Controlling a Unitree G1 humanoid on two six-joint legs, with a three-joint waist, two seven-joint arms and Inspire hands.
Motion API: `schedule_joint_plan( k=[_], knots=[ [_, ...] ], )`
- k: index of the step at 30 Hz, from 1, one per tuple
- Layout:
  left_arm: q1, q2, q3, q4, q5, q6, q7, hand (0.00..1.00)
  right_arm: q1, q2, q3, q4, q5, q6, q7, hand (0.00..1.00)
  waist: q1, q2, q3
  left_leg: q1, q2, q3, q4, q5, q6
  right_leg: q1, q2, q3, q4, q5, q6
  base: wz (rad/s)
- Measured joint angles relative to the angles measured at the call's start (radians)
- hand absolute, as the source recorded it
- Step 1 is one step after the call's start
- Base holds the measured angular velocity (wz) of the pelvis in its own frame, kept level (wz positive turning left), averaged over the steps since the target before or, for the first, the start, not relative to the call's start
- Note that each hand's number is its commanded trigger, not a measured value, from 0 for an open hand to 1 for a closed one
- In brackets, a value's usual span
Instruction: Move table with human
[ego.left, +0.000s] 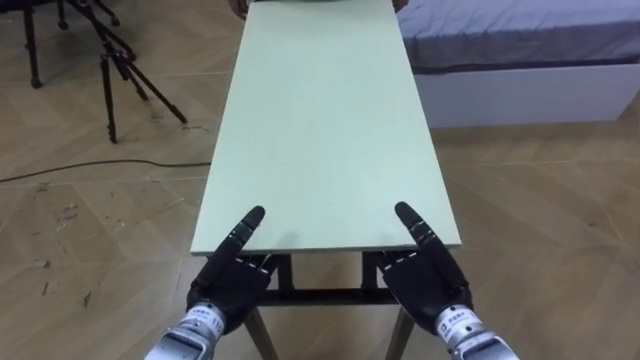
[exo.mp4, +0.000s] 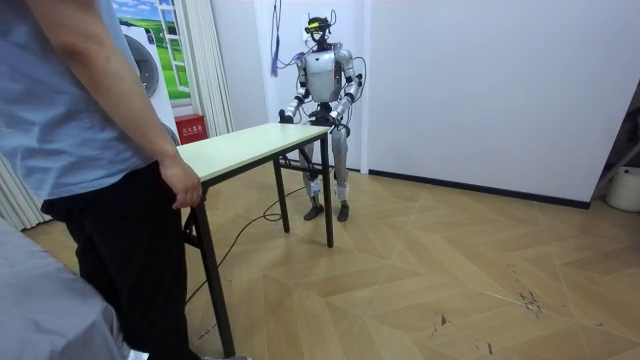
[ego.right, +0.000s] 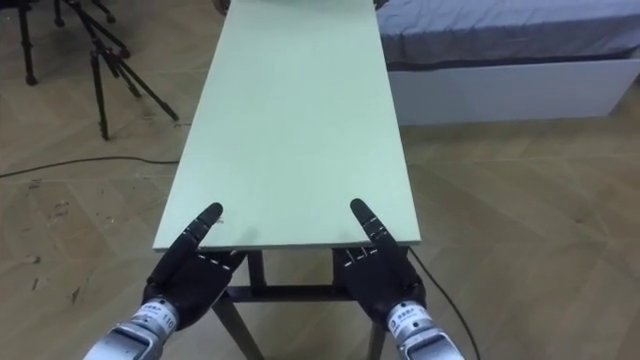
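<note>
at table edge, left hand, right hand are open, not clasping it (thumbs atop).

I read soft, even indoor light here. The table top is lit flat and matt from its near edge to its far edge; beneath the near edge its frame drops into shade. In the room view the white wall is the brightest patch, the floor carries a faint sheen, and the person close at the room view's left looks darker.
</note>
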Motion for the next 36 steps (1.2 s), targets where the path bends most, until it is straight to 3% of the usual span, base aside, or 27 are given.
schedule_joint_plan(
  k=[5,36],
  knots=[
    [0.0,-0.023,0.009,0.051,0.001,0.006,-0.001,1.0,-0.013,0.007,-0.001,0.026,-0.002,0.0,-0.064,1.0,0.005,0.0,-0.0001,-0.002,0.001,0.0,0.0,0.0,0.0,0.001,0.0,-0.007,-0.003,0.0,0.0,-0.01],
    [0.004,-0.024,0.01,0.064,0.022,0.003,0.003,1.0,-0.016,0.023,0.001,0.022,-0.041,-0.015,-0.065,1.0,-0.004,-0.007,0.0003,0.005,-0.003,0.0,-0.015,0.0,0.0,-0.003,-0.002,0.006,-0.006,-0.001,0.008,-0.01]
  ],
)
